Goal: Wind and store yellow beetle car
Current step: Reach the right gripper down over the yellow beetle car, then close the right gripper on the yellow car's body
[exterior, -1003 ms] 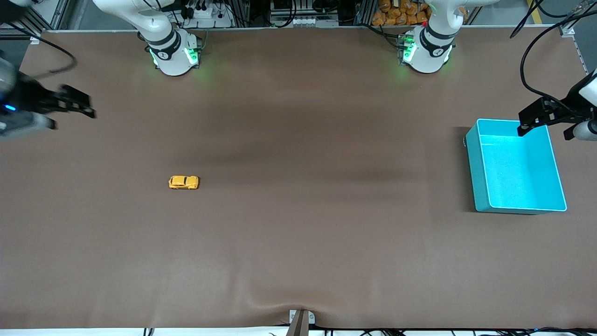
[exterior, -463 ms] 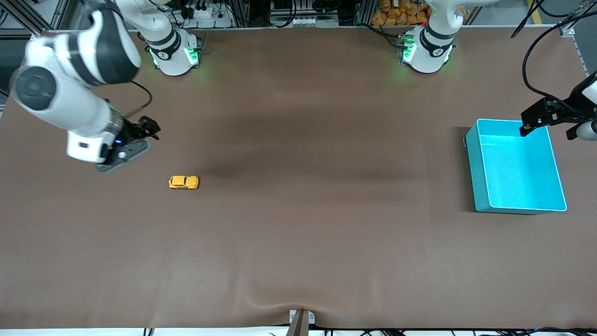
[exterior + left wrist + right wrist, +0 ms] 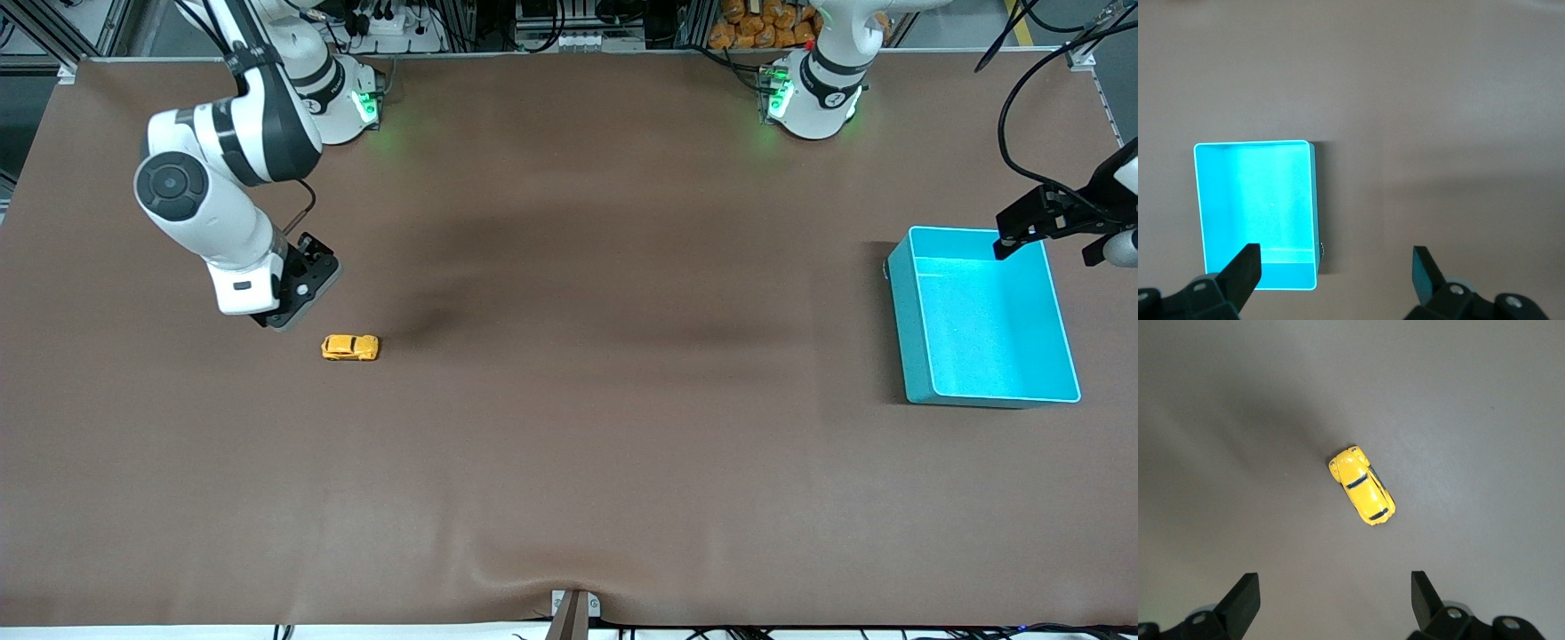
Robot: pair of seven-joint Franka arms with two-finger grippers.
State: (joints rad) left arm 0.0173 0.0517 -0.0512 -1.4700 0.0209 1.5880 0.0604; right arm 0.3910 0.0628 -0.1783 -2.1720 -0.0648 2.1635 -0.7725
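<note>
Yellow beetle car [image 3: 350, 348] sits on its wheels on the table [image 3: 569, 462], well apart from the turquoise bin [image 3: 920, 356], toward the right arm's end.

Right hand [image 3: 1331, 603] hangs over the table just beside the car, fingers spread wide, nothing held. Left hand [image 3: 1335, 273] waits over the bin's rim, also wide open and empty.

Risks, as I judge them: the car lies askew to the right hand's fingers, so a closing pinch may catch it corner-wise and roll it away. It is small and rounded and could squirt out.

Brown cloth has a ripple at its camera-side edge. Cables and racks stand past the arm bases.
</note>
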